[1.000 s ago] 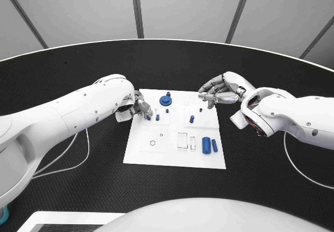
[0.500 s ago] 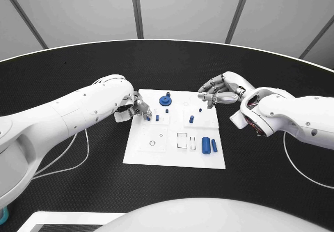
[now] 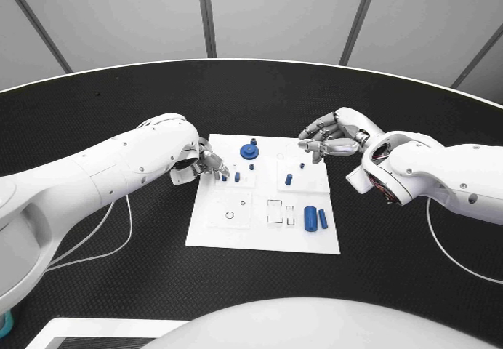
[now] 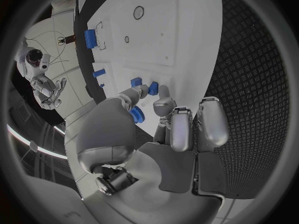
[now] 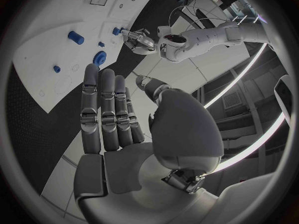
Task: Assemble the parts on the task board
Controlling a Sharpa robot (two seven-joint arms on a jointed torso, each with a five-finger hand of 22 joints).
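Observation:
The white task board (image 3: 262, 211) lies in the middle of the black table. On it are a blue round gear (image 3: 249, 151), several small blue pegs such as one at the middle (image 3: 289, 178), and a larger blue cylinder (image 3: 310, 218) near the right edge. My left hand (image 3: 201, 163) is at the board's left edge, and its thumb and a finger are open around a small blue peg (image 4: 152, 88) that stands on the board. A second peg (image 4: 136, 82) stands just beside it. My right hand (image 3: 331, 137) hovers over the board's far right corner, fingers (image 5: 102, 109) stretched out and holding nothing.
Thin white cables (image 3: 110, 225) trail over the table beside each arm. Outlined slots (image 3: 275, 211) and small holes (image 3: 230, 214) mark the board's near half. Black table surface surrounds the board on all sides.
My left hand has shifted very slightly at the board's left edge, fingertips staying at the small peg. The right hand has not visibly moved.

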